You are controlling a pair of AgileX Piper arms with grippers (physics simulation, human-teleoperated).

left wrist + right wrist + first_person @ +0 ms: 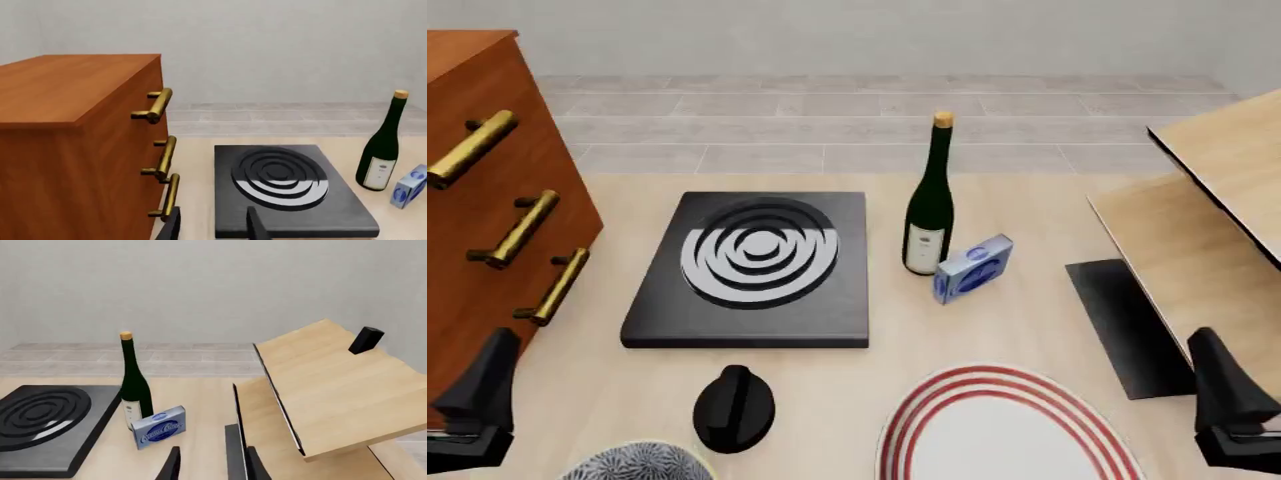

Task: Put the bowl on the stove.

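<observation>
I see the bowl [638, 462] at the bench's near edge, left of the knob [734, 408], untouched; the stove [754, 268] beyond is bare. Both my left end effector [211, 225] and right end effector [211, 465] hang open, empty. Everything remains undone.

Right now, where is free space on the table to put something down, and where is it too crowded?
The stove top is bare. Bare table runs behind the stove and wine bottle, and between the blue box and the red-ringed plate. The near edge is crowded: bowl, black knob and plate sit side by side.
</observation>
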